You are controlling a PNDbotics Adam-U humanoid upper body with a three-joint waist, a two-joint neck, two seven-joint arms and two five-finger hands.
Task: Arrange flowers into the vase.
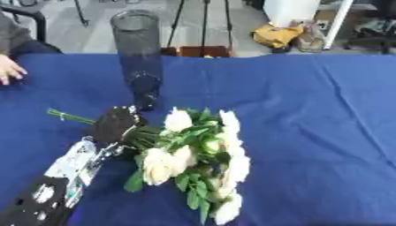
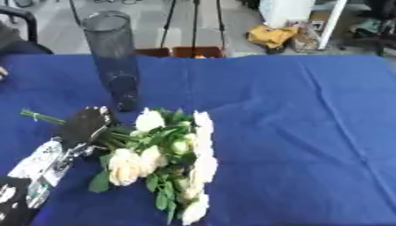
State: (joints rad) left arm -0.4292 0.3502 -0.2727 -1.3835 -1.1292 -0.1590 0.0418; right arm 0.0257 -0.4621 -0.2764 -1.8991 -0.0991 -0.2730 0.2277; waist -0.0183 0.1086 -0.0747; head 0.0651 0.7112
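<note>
A tall dark glass vase (image 1: 139, 57) stands upright near the table's far left. In front of it a bunch of white and cream roses (image 1: 197, 154) with green leaves lies flat on the blue cloth. The stems (image 1: 70, 117) point left and stick out past my hand. My left hand (image 1: 116, 125) comes in from the lower left and sits over the stems where they meet the leaves, fingers curled round them. The stems under the hand are hidden. My right hand shows in neither view.
A blue cloth (image 1: 309, 132) covers the whole table, with wide bare cloth to the right of the flowers. A person's hand (image 1: 9, 69) rests on the far left edge. Beyond the table are stand legs (image 1: 205, 26), a yellow object (image 1: 277, 35) and floor clutter.
</note>
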